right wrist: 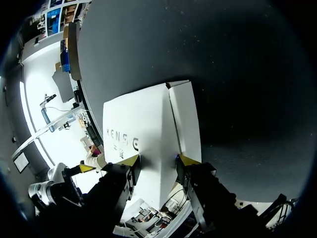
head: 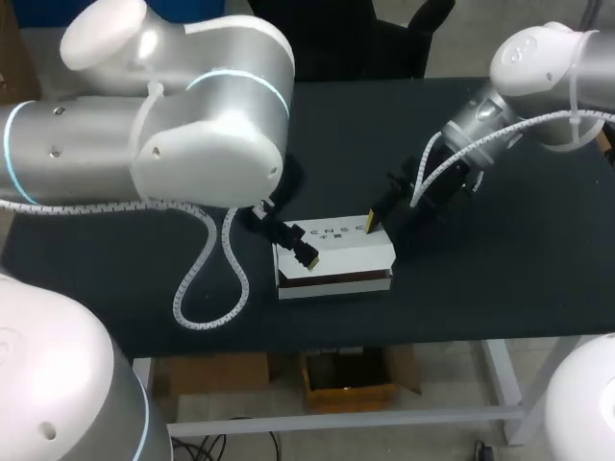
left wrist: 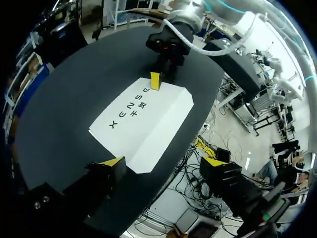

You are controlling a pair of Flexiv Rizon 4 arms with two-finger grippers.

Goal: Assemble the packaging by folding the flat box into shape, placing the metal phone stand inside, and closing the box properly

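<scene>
Black table (head: 96, 269) filled most of the head view, w/ my left arm (head: 192, 125) coming in large from the left and my right arm (head: 548, 67) from the far right corner. The white box (head: 336, 252) lay about mid-table, nearer the front edge than the back, w/ one gripper at each end. Progress, as I judged it: the box had some height, so folding looked at least partly done. A dark gap (head: 332, 279) ran along the side facing me, so I didn't count it as closed. The phone stand was not in view in any cam, so I couldn't tell if it was inside. That left checking or loading the stand, then the final close. The box's long axis ran left-right across the table, roughly parallel w/ the front edge, printed top panel up. The left gripper (left wrist: 162, 161) was spread wide at the left end, one yellow tip (left wrist: 111, 161) by the box corner, the other well clear of it, gripping nothing. The right gripper (right wrist: 159, 159) was at the right-rear end, fingers apart w/ one tip on the top panel and the other at the box's right end wall, not pinching it.
</scene>
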